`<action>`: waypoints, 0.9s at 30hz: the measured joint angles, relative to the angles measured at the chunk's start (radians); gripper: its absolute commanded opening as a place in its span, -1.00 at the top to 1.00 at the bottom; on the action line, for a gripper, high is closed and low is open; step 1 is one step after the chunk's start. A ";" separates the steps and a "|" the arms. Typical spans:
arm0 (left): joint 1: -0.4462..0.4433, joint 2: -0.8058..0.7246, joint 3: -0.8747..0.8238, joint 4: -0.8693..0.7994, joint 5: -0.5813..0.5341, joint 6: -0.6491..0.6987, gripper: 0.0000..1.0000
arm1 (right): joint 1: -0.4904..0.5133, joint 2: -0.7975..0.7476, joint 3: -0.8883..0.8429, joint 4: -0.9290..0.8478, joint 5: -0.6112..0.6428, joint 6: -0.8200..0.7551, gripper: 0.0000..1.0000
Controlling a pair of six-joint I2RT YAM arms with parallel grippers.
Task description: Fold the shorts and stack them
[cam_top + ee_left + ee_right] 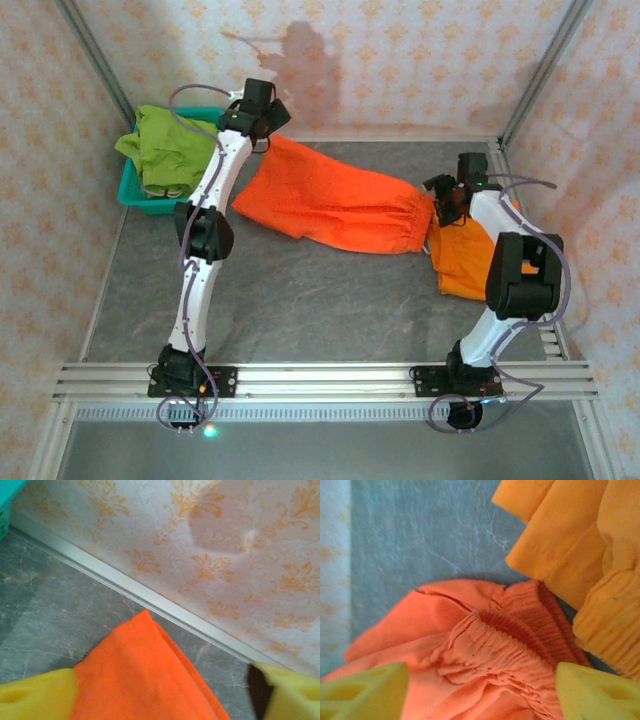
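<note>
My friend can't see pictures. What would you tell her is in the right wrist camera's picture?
A bright orange pair of shorts lies on the grey table, its gathered waistband in the middle, between the open yellow jaws of the right gripper. A second, yellower pair lies at the top right.
</note>
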 measured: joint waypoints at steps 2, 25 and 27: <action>0.009 -0.019 0.000 -0.001 0.018 -0.001 -1.00 | -0.008 -0.023 0.000 0.019 -0.019 0.013 -0.75; -0.105 -0.502 -1.232 0.464 0.264 -0.072 -1.00 | 0.237 -0.026 -0.166 0.087 -0.130 -0.064 -0.88; -0.105 -0.500 -1.276 0.486 0.261 -0.075 -1.00 | 0.237 -0.018 -0.175 0.083 -0.128 -0.081 -0.87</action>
